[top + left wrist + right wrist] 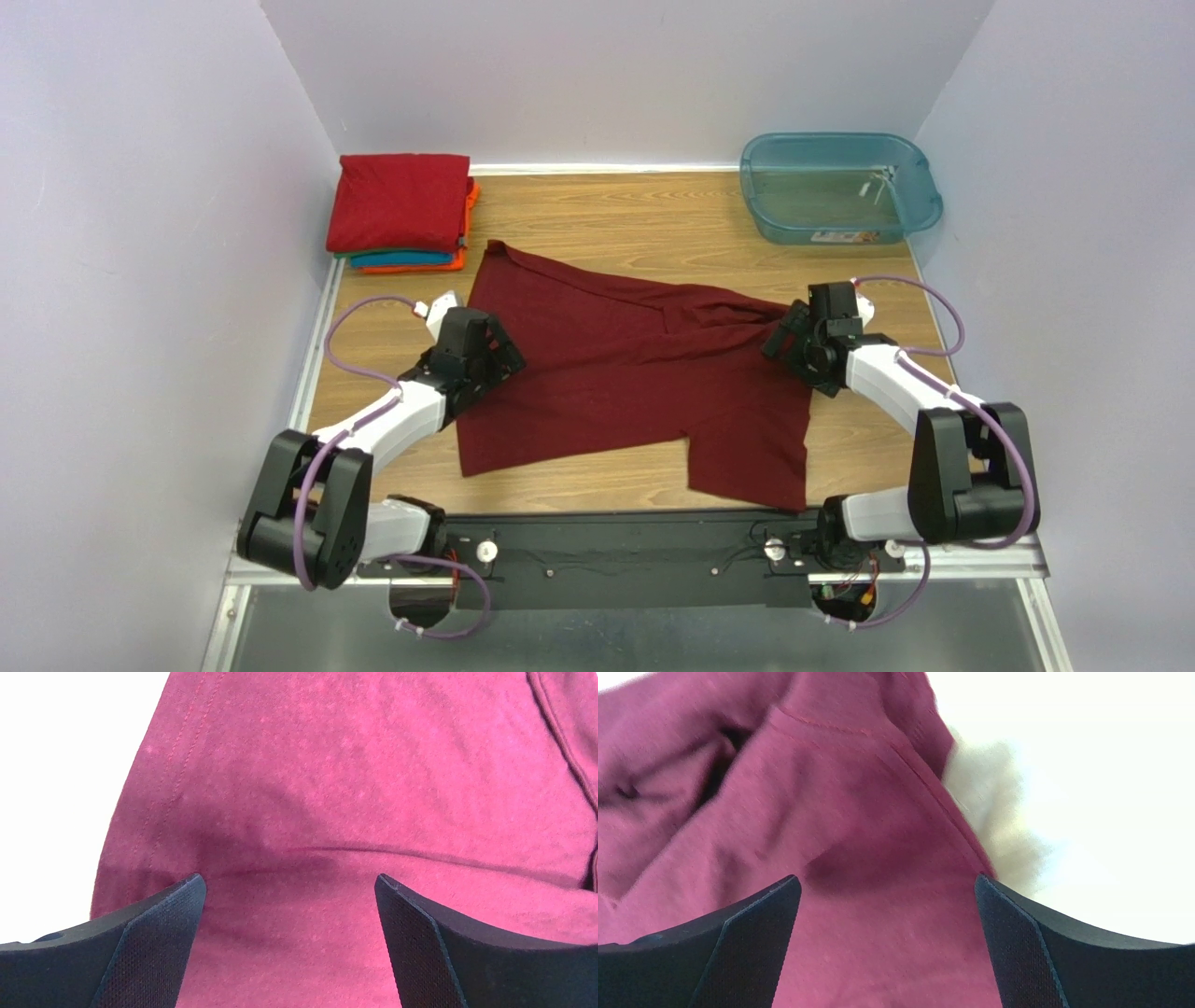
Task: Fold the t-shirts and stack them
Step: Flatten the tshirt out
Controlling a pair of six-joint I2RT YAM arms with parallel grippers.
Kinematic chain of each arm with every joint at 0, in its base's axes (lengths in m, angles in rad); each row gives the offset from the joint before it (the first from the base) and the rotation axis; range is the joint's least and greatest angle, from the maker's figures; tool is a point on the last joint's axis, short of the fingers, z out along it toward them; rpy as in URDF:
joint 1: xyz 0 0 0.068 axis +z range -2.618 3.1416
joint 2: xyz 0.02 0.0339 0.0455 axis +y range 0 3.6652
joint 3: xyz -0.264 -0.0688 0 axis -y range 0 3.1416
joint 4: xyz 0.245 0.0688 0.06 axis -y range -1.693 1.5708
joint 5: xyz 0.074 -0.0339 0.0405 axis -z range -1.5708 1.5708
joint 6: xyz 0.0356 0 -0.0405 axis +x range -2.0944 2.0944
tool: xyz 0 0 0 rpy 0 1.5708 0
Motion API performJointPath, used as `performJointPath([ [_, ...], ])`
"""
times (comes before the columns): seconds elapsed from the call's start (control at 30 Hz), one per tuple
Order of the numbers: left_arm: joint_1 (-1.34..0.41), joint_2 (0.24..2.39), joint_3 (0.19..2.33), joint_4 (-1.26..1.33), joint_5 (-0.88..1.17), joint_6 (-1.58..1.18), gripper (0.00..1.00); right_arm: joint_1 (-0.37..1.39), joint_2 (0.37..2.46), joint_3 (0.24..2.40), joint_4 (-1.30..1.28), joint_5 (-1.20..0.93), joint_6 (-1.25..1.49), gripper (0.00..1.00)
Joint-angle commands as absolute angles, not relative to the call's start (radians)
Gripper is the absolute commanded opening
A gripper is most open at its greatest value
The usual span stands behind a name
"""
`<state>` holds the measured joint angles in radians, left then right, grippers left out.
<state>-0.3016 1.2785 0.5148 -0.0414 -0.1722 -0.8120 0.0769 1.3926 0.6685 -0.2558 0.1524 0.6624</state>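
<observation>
- In the top view, the plain dark maroon cloth t-shirt [631, 378] lay unfolded and rumpled across the middle of the wooden table [617, 210]. One part of it trailed toward the near edge.
- The left gripper [502, 361] sat low over the shirt's left edge, and the right gripper [786, 336] was at its right edge.
- A stack of folded shirts [403, 210], bright red on top with teal and orange beneath, stood in the far left corner, close to the maroon shirt's far corner.
- A translucent teal plastic tub [765, 196] stood in the far right corner.
- In the left wrist view, the two black fingers [151, 945] stood wide apart and held nothing. Maroon cloth with a crease and a stitched hem lay just below them. Whether the tips touched it could not be told.
- In the right wrist view, the fingers [745, 945] were likewise spread wide and held nothing, above bunched maroon cloth with a seam. The right side of the view was washed out white.
</observation>
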Motion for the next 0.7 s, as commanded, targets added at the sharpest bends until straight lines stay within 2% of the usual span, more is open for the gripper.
performJointPath([
  [0.0,-0.301,1.226,0.465,-0.115,-0.213,-0.839,0.98,0.064,1.271,0.678,-0.403,0.21,0.632,1.0],
  [0.13,-0.301,1.138,0.454,-0.152,-0.192,-0.845,0.98,0.066,1.181,0.692,-0.411,0.152,0.592,1.0],
  [0.37,-0.301,1.035,0.584,-0.158,-0.248,-0.799,0.98,0.066,1.183,0.811,-0.41,-0.03,0.499,1.0],
  [0.5,-0.301,1.086,0.681,-0.106,-0.279,-0.756,0.98,0.067,1.275,0.883,-0.397,-0.072,0.473,1.0],
  [0.67,-0.269,1.297,0.871,-0.086,-0.291,-0.692,0.98,0.078,1.362,1.009,-0.399,-0.086,0.402,1.0],
])
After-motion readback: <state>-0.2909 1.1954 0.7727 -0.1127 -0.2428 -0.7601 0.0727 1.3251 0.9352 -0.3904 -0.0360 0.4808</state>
